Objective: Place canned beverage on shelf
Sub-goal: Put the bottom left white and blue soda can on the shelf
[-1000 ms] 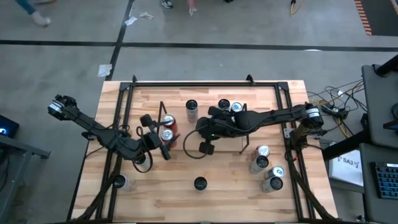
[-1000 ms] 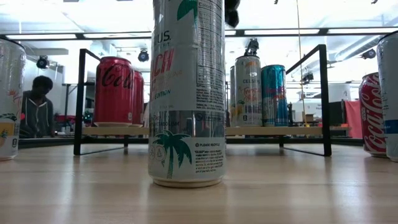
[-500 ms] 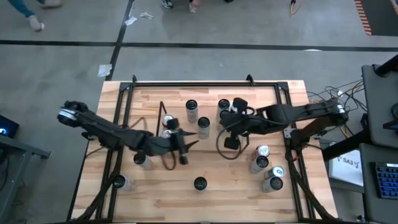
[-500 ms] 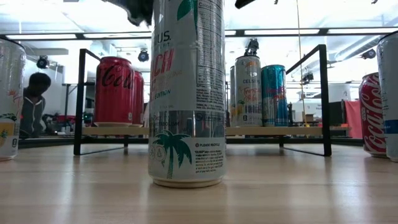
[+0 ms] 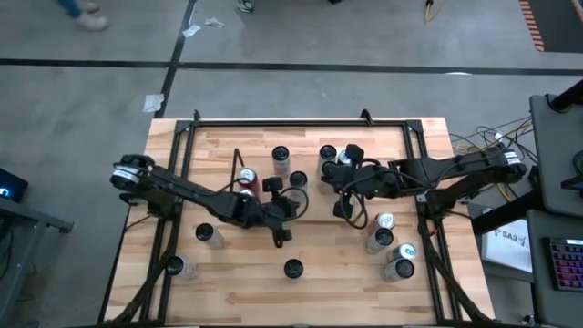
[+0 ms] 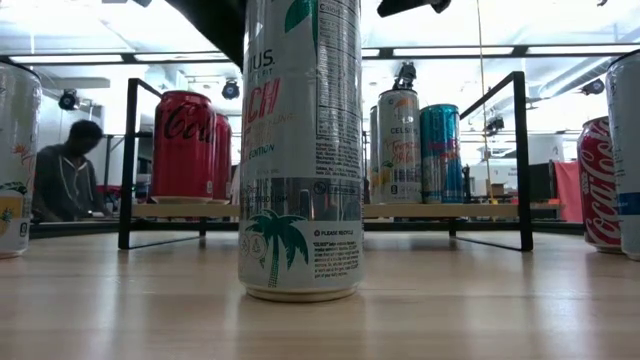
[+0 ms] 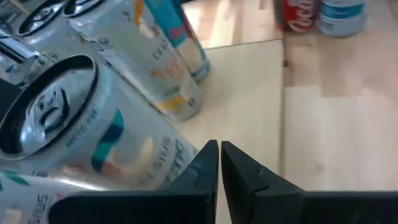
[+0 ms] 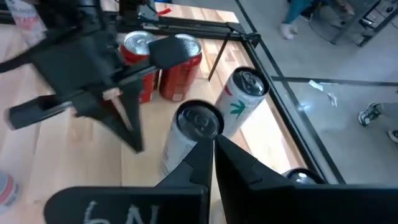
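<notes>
The shelf (image 6: 470, 211) stands mid-table with two red cans (image 5: 244, 175) at its left end and several slim cans (image 5: 326, 152) toward its right. One slim white can (image 5: 298, 179) stands between them. My left gripper (image 7: 219, 163) is shut and empty close beside this can (image 7: 68, 143), pointing toward the table's right; whether it touches the can, I cannot tell. From the right, my right gripper (image 8: 213, 149) points at the same can (image 8: 198, 121), shut, empty and short of it. A tall white can (image 6: 300, 150) stands on the table near the front edge.
Loose cans stand on the table at the near left (image 5: 208, 235) (image 5: 176, 266) and the near right (image 5: 383, 221) (image 5: 398, 269). A black tubular frame (image 5: 301, 121) runs around the table. A person (image 6: 65, 170) sits in the room behind.
My left gripper has gone from the red cans toward the table's right and down, tipping forward, and has shut on nothing beside the slim white can. My right gripper has drawn back toward the table's right edge, uncovering that can, which stands still on the shelf.
</notes>
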Action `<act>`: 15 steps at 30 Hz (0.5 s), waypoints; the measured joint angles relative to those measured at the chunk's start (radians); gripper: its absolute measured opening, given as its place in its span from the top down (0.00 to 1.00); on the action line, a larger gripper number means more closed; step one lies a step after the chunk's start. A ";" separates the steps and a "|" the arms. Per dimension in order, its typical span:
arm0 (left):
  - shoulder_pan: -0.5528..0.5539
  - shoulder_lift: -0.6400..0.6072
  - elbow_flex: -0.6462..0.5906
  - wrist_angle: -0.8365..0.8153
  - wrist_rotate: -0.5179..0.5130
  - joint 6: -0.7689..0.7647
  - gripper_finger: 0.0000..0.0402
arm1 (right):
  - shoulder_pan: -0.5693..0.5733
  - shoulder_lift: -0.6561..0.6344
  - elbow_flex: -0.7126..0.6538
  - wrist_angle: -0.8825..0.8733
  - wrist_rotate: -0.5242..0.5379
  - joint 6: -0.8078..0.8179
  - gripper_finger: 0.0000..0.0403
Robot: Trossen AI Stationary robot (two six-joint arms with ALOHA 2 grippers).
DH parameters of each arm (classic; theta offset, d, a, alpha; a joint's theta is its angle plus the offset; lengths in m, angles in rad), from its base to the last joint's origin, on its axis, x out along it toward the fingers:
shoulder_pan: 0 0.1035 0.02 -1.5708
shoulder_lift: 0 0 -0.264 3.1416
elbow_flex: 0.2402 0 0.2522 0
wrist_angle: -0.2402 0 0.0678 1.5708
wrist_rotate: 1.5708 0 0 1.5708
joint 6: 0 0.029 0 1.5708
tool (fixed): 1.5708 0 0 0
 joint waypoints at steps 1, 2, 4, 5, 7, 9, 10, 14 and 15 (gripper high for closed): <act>0.007 0.002 0.000 -0.013 -0.002 0.001 0.99 | 0.003 -0.001 -0.003 0.000 -0.001 0.004 0.98; 0.014 0.004 0.000 -0.016 -0.003 0.001 1.00 | 0.006 -0.005 -0.005 0.001 0.000 0.010 0.98; 0.025 0.005 0.000 -0.011 -0.004 0.001 1.00 | 0.008 -0.014 -0.011 -0.007 -0.001 0.011 0.98; 0.029 0.005 -0.002 -0.014 -0.004 0.001 1.00 | 0.012 -0.015 -0.012 -0.004 -0.001 0.012 0.98; 0.039 0.005 -0.003 -0.016 -0.004 0.007 1.00 | 0.015 -0.018 -0.012 0.001 -0.001 0.011 0.98; 0.048 0.005 -0.005 -0.014 -0.004 0.018 1.00 | 0.019 -0.018 -0.013 0.000 -0.002 0.011 0.98; 0.053 0.005 -0.005 -0.013 -0.004 0.028 1.00 | 0.020 -0.018 -0.013 0.000 -0.002 0.011 0.98; 0.073 0.005 -0.004 0.004 0.014 0.067 1.00 | 0.022 -0.018 -0.013 -0.005 -0.002 0.011 0.98; 0.080 0.005 -0.004 0.016 0.032 0.075 1.00 | 0.022 -0.018 -0.013 -0.008 -0.002 0.011 0.98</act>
